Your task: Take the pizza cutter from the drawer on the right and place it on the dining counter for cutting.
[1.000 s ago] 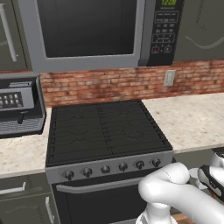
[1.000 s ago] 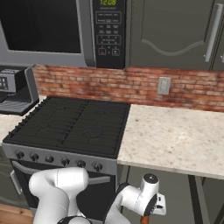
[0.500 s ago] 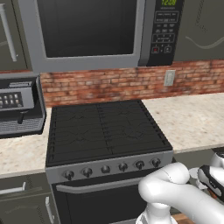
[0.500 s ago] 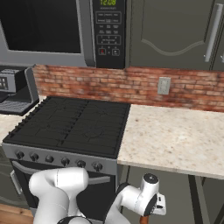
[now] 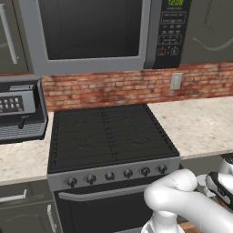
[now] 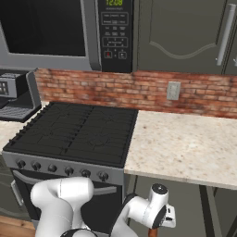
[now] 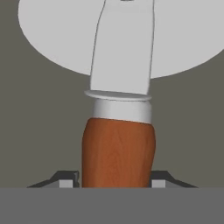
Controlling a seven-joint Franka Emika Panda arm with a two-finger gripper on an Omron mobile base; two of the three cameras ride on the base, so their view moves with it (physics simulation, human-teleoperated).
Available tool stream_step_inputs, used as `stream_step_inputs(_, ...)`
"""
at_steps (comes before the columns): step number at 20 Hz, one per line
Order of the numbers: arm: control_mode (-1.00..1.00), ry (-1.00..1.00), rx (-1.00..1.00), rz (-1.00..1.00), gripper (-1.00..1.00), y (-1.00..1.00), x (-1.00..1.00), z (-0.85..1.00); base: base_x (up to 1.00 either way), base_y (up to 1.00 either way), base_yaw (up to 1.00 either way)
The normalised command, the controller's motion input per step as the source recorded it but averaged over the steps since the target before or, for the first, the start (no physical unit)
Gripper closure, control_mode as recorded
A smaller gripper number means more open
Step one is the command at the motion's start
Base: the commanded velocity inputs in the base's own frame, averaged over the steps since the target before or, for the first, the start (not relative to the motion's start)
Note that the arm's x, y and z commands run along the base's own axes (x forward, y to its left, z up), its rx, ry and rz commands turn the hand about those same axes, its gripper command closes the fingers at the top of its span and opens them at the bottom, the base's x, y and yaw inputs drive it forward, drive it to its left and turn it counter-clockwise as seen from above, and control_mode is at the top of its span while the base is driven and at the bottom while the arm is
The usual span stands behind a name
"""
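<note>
1. Hand view, left to right: left fingertip (image 7: 66, 181) sits just off the left side of the pizza cutter's (image 7: 119, 151) reddish-brown wooden handle, the handle nearly fills the gap, and the right fingertip sits against its right side. A thin space shows on the left side, so I read the gripper (image 7: 116, 183) as around the handle but not yet closed on it, jaws at a narrow-to-middling spread.
2. Beyond the handle: silvery collar, flat metal neck, then the round blade. All of it lies over a flat grey surface, which I take to be the drawer (image 7: 35, 122) floor. Can't tell whether the cutter is resting on it or already lifted clear.
3. Left base view, left to right: coffee machine (image 5: 20, 109) on the kitchen worktop (image 5: 200, 123), stove (image 5: 111, 136) in the middle with the microwave (image 5: 91, 32) above, then the arm bent low at the lower right.
4. Right base view, left to right: stove, beige kitchen worktop, brick wall (image 6: 139, 90) behind. The wrist reaches down below the worktop edge, and a sliver of reddish handle shows under it.
5. Progress, my judgement: drawer reached and gripper around the handle, so roughly the first third is done.
6. Left to do: close on the handle, lift the cutter out of the drawer, carry it across to the dining counter, set it down and release.
</note>
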Motion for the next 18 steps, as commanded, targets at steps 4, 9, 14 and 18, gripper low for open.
stream_step_inputs(4, -1.00, 0.01, 0.00, 0.00, 1.00, -0.08, -0.15, 0.00, 0.00, 0.00, 0.00)
stream_step_inputs(9, -1.00, 0.00, 0.00, 0.02, 1.00, -0.37, -0.23, 0.20, 0.00, 0.00, 0.00)
stream_step_inputs(14, -1.00, 0.00, 0.00, 0.00, 1.00, -0.24, -0.24, 0.59, 0.00, 0.00, 0.00)
stream_step_inputs(18, -1.00, 0.00, 0.00, 0.00, 1.00, -0.11, -0.15, 0.70, 0.00, 0.00, 0.00)
